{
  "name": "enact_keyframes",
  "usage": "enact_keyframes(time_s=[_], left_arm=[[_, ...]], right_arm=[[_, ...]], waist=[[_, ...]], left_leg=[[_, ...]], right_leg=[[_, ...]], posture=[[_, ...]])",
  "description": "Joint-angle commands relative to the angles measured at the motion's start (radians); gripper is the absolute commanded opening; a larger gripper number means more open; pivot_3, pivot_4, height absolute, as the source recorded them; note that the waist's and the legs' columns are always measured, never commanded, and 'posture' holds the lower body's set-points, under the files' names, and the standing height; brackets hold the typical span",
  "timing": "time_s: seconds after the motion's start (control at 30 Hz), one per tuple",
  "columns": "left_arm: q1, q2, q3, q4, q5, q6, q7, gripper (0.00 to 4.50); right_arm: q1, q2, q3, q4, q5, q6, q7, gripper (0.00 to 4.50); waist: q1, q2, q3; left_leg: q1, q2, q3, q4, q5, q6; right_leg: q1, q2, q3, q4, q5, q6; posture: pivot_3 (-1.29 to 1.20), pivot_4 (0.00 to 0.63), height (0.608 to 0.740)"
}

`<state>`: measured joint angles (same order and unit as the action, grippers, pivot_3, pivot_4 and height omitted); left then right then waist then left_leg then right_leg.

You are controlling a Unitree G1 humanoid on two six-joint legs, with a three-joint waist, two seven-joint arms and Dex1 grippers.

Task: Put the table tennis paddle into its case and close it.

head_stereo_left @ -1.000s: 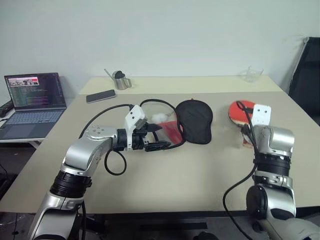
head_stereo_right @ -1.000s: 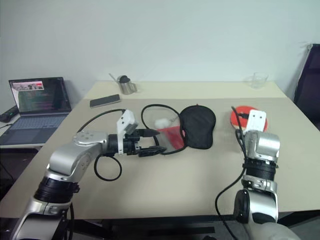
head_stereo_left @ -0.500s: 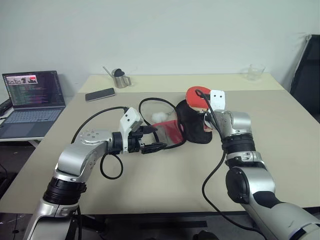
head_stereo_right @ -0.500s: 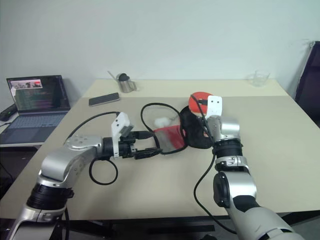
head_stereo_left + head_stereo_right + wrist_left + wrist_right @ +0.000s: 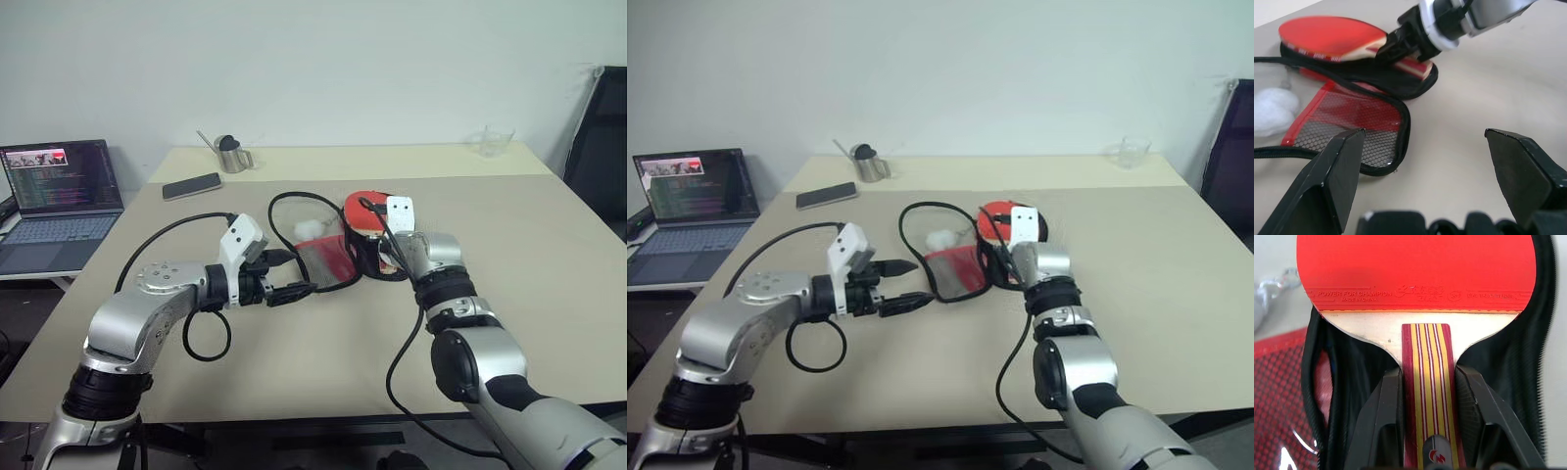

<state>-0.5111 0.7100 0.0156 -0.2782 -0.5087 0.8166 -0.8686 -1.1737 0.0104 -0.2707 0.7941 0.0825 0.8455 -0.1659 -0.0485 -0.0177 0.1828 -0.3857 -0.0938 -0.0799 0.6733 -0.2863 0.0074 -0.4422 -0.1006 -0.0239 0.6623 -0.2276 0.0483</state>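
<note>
Right gripper (image 5: 1427, 423): clamped on the striped wooden handle of the table tennis paddle (image 5: 1415, 269), one black finger on each side of the handle
Paddle position: held above the open black half of the case (image 5: 367, 262), red rubber face up, blade toward the far side of the table (image 5: 549, 294); the wrist view shows black fabric and zipper edging on both sides of the blade
Paddle vs case: whether the blade touches the fabric cannot be told
Case: lies unzipped near the table's middle, black half under the paddle, red mesh-pocket half (image 5: 1347, 125) spread flat toward the robot's left
Left gripper (image 5: 1425, 166): fingers spread wide, nothing between them, held well above the table beside the mesh half, pointing toward the case
Black loop: the rim of the case's open mesh half
White object (image 5: 312, 227): small, soft-looking, within the rim of the mesh half, on its far side
Other items: phone (image 5: 191, 185) and metal cup (image 5: 233, 157) at the far left of the table, clear cup (image 5: 498, 141) at the far right, open laptop (image 5: 57, 201) on a side desk to the left
</note>
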Motion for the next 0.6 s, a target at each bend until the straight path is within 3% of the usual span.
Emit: enact_keyframes(time_s=[0.03, 0.33, 0.5, 0.6], left_arm=[[0.004, 0.019, 0.038, -0.046, -0.018, 0.005, 0.014, 4.28], [0.001, 0.018, 0.039, -0.051, -0.025, 0.012, 0.029, 4.28], [-0.005, 0.022, 0.037, -0.048, -0.025, 0.012, 0.029, 4.28], [-0.007, 0.029, 0.038, -0.034, -0.019, 0.008, 0.024, 4.28]], right_arm=[[-0.018, 0.004, 0.016, 0.001, 0.011, -0.052, 0.0, 1.09], [-0.015, -0.003, 0.016, 0.087, 0.015, -0.143, -0.039, 1.09], [-0.01, -0.004, 0.023, 0.112, 0.024, -0.174, -0.042, 2.7], [-0.006, -0.002, 0.024, 0.112, 0.027, -0.183, -0.04, 3.2]], waist=[[-0.001, 0.0, 0.0], [-0.002, 0.0, 0.0], [-0.003, 0.0, 0.0], [-0.007, 0.0, 0.0]], left_leg=[[0.0, 0.0, 0.0, 0.0, 0.0, 0.0], [0.001, 0.0, 0.001, 0.0, 0.0, 0.0], [0.001, 0.0, 0.001, 0.0, 0.0, 0.0], [0.002, 0.0, 0.001, 0.0, 0.0, 0.0]], right_leg=[[0.0, 0.0, 0.0, 0.0, 0.0, 0.0], [0.0, 0.0, 0.001, 0.001, 0.0, 0.0], [0.001, 0.0, 0.001, 0.001, 0.0, 0.0], [0.001, 0.001, 0.001, 0.001, 0.0, 0.0]], posture=[[0.0, 0.15, 0.74], [0.0, 0.15, 0.74], [0.0, 0.15, 0.74], [0.0, 0.15, 0.74]])
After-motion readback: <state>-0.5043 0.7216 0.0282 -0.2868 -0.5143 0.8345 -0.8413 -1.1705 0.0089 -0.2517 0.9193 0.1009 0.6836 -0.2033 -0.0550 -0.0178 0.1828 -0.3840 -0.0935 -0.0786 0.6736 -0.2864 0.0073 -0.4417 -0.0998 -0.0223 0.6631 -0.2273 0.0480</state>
